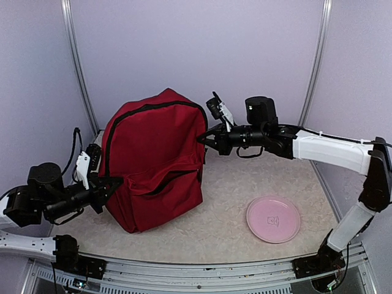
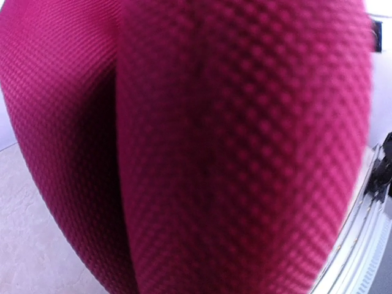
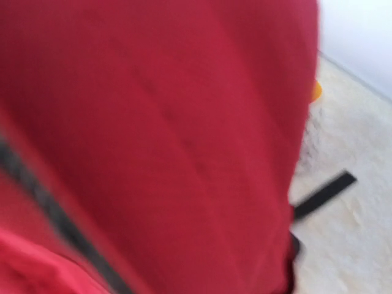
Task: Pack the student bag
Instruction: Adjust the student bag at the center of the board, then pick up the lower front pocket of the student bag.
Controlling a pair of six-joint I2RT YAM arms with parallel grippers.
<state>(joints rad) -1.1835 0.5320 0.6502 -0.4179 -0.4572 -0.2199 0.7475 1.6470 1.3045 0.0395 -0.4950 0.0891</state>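
Closest to the overhead camera sit the left arm's base (image 1: pixel 66 252) and the right arm's base (image 1: pixel 315 266), at the near edge of the table (image 1: pixel 233 184). From there I see the left gripper (image 1: pixel 112 185) with its tip touching the lower left side of the student bag (image 1: pixel 156 153). The bag hangs tilted above the table between my two hands. The right gripper (image 1: pixel 203 139) meets the bag's opposite side, higher up, just beside the black zipper (image 1: pixel 153 105) that arcs over the top. Both pairs of fingers are drawn together, but I cannot tell from here whether both pinch fabric. The front pocket (image 1: pixel 165 205) shows a dark slit along its zip, ahead of the left gripper. A pink plate (image 1: pixel 273 219) lies flat on the table, well below and outward of the right gripper and apart from the bag.

On the left wrist camera, dark red woven fabric sits right against the hand and fills almost the whole view, blurred. A shadowed fold runs down left of centre. I see no fingers here. Pale tabletop shows at the lower left.

On the right wrist camera, blurred red fabric again presses close, with a black zipper line crossing the lower left. Beyond the fabric's right edge a black strap (image 3: pixel 324 195) sticks out above the table. A small orange thing (image 3: pixel 315 90) peeks out at the bag's edge, too blurred to name. The fingers are hidden.
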